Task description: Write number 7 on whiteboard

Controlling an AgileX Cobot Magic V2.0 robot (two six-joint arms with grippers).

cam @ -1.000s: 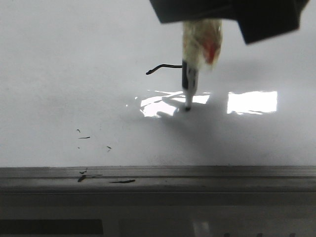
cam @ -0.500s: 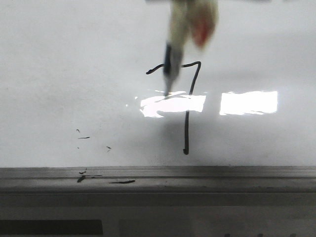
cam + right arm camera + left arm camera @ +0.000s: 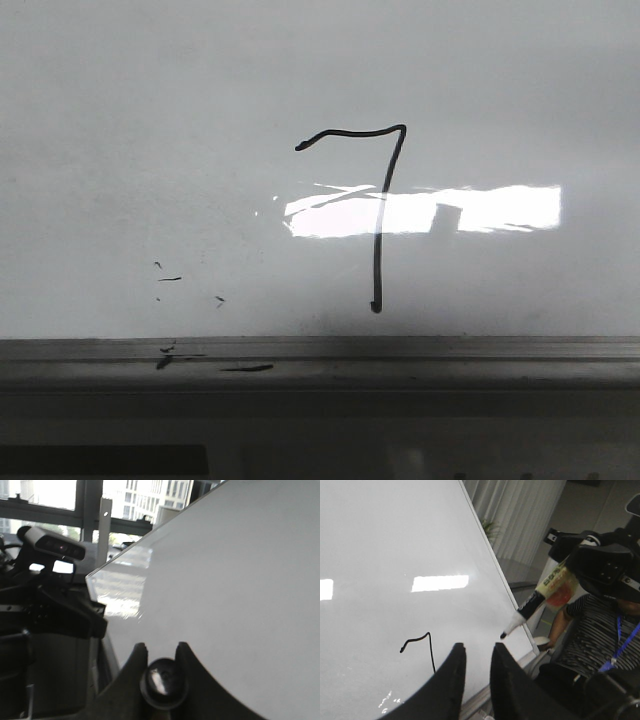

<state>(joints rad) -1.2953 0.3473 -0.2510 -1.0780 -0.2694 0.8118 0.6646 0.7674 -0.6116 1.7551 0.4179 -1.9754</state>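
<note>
The number 7 (image 3: 379, 250) is drawn in thin black marker on the whiteboard (image 3: 150, 120), its stem ending just above the grey ledge (image 3: 320, 350). No gripper shows in the front view. In the left wrist view my left gripper (image 3: 476, 650) is slightly open and empty, in front of the board, and hides the foot of the number 7 (image 3: 415, 641). My right gripper (image 3: 161, 652) is shut on the marker (image 3: 540, 597), whose tip (image 3: 503, 636) is held off the board near its edge.
Small black specks (image 3: 170, 278) dot the board at lower left, with dashes on the ledge (image 3: 245, 368). A person in a striped shirt (image 3: 590, 630) sits beyond the board's edge. The wrist camera on my left arm is beside the board's other edge.
The marker drew the stem down, then lifted up and away out of the front view with the right gripper. The whole 7 now shows uncovered.
</note>
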